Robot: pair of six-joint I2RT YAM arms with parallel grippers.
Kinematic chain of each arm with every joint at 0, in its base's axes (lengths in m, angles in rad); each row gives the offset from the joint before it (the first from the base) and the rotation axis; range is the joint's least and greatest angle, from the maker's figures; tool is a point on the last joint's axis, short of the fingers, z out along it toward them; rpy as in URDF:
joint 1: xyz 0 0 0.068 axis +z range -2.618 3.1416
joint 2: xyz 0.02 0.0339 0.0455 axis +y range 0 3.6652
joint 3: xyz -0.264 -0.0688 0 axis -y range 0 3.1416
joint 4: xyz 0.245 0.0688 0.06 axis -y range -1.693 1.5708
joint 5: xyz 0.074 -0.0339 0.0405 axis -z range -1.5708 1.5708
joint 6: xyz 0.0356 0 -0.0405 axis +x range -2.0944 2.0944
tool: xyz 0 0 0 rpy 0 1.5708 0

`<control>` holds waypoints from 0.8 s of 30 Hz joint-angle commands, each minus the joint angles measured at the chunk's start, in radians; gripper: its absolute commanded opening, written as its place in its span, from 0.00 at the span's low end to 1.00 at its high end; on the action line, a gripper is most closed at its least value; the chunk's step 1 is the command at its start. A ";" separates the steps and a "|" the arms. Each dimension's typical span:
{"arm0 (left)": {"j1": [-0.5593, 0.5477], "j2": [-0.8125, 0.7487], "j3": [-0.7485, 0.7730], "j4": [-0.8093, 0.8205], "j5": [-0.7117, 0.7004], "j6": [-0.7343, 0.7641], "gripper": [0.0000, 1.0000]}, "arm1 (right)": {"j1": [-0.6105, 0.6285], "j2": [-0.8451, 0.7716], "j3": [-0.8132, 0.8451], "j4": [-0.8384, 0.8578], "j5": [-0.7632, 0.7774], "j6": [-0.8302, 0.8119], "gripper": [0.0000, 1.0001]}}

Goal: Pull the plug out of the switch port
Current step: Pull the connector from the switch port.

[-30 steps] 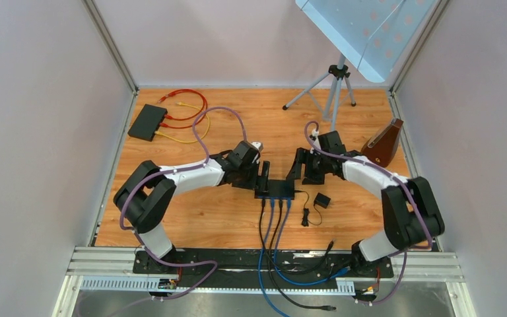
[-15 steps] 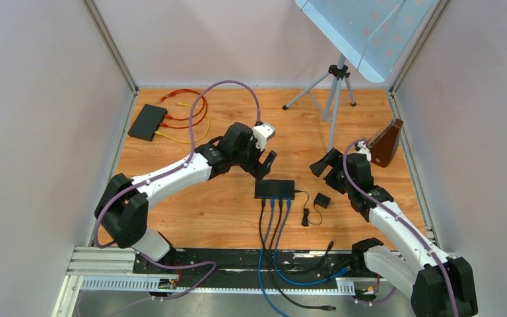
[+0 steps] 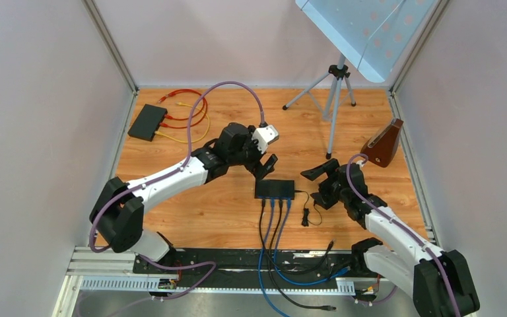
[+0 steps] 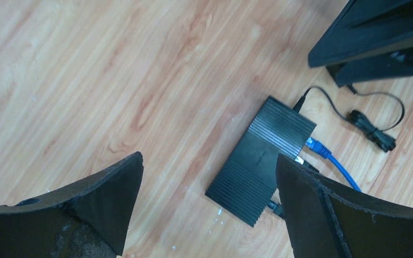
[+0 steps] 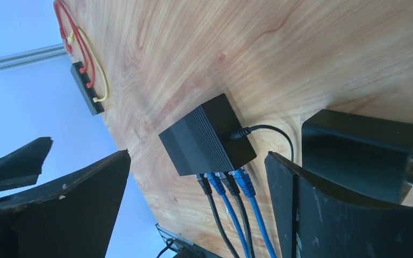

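The black switch (image 3: 274, 189) lies flat on the wooden table with several plugs (image 3: 274, 201) in its near side, on black and blue cables. The right wrist view shows all the plugs (image 5: 223, 183) seated in the switch (image 5: 207, 137). My left gripper (image 3: 265, 165) hovers open just behind the switch's left end, and the switch (image 4: 269, 156) shows below and between its fingers. My right gripper (image 3: 317, 185) is open to the right of the switch, near the power adapter (image 3: 322, 200). Neither gripper holds anything.
A thin power cord (image 3: 304, 195) runs from the switch's right end to the adapter (image 5: 363, 150). A second black box (image 3: 148, 122) with red and yellow cables (image 3: 188, 112) lies at the back left. A tripod (image 3: 333, 86) and a brown wedge (image 3: 384, 144) stand at the back right.
Both grippers have left the switch's ends and opened wide. The left one rose and drew back a little. The right one swung away right, then came back towards the switch's right side.
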 commanded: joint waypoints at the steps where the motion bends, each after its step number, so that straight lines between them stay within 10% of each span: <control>1: 0.006 -0.097 -0.027 0.165 0.043 0.019 1.00 | 0.010 0.001 0.036 -0.003 -0.002 0.073 0.97; 24: -0.027 0.064 -0.093 0.181 0.256 0.437 1.00 | 0.108 0.122 0.005 0.092 0.003 0.315 0.95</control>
